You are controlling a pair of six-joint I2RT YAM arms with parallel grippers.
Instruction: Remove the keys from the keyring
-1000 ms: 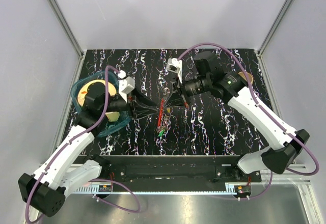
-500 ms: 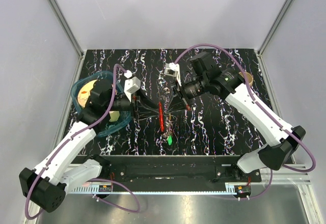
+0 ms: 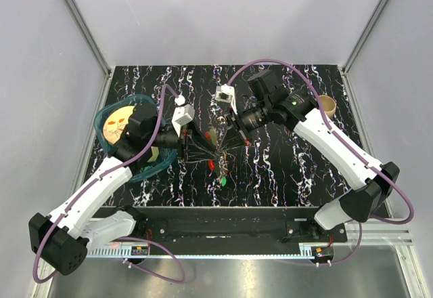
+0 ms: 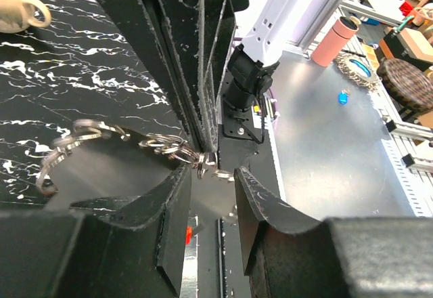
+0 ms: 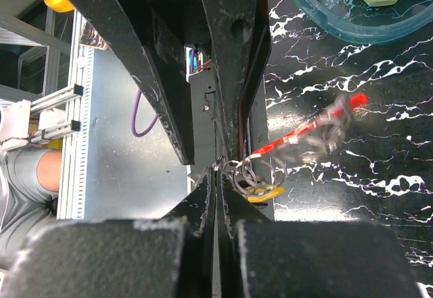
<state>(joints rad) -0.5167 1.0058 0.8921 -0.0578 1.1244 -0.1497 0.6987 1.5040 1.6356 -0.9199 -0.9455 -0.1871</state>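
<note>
The keyring (image 5: 252, 169), a cluster of small grey metal loops, hangs above the table with its red piece (image 5: 318, 130) blurred and swinging. My right gripper (image 5: 218, 171) is shut on one small loop. A brass-gold key (image 5: 265, 193) hangs under the loops. In the left wrist view the loops (image 4: 177, 150) lie against the tip of my left gripper (image 4: 213, 174), whose jaws stand apart with a clear gap. From above, both grippers (image 3: 215, 146) meet tip to tip over the red piece (image 3: 212, 164). A green-headed key (image 3: 224, 182) hangs from the keyring.
A teal bowl (image 3: 107, 116) with yellow things stands at the left behind my left arm. A tan cylinder (image 3: 327, 103) stands at the far right. A cream mug (image 4: 19, 3) sits on the marbled table (image 3: 284, 169).
Both grippers moved slightly toward the front edge with the keyring. The green-headed key swung on the hanging bunch. The red piece swung.
</note>
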